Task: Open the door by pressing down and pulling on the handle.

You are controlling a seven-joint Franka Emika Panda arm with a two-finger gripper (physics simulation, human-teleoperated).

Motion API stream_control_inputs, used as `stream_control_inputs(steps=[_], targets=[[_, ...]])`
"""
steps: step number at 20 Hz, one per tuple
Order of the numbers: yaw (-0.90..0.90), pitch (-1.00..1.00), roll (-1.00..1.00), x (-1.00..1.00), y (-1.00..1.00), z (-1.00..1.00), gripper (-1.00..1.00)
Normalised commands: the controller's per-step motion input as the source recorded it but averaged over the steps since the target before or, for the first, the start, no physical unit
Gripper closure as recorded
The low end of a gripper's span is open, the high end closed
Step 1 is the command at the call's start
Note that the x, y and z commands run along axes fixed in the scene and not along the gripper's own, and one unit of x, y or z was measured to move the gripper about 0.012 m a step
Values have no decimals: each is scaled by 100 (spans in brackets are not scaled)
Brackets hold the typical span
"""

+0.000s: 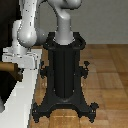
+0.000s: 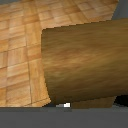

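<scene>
The door (image 1: 6, 88) is a dark panel at the exterior view's left edge, standing on a white table. The handle (image 1: 10, 68), a short golden-brown bar, sticks out from it roughly level. My gripper (image 1: 20, 58) sits right over the handle's free end, on or just above it. Its fingers are too small and blurred to tell apart there. In the wrist view the handle (image 2: 82, 62) fills most of the picture as a broad brown cylinder very close to the camera. A grey band runs along one edge, and no fingertips show clearly.
The black robot pedestal (image 1: 64, 70) stands on a spread base in the middle of the exterior view, right of the door. The white arm (image 1: 27, 30) bends from its top toward the door. A wooden plank floor (image 2: 20, 50) lies underneath.
</scene>
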Motion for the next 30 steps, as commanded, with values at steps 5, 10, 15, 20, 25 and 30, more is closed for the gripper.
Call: stream_control_inputs(steps=[5,10,15,20,25,30], targets=[[0,-6,0,0,0,-60,100],[0,-9,0,0,20,-20,100],[0,0,0,0,60,0,100],[0,0,0,0,100,0,100],[0,0,0,0,100,0,100],[0,0,0,0,100,0,100]])
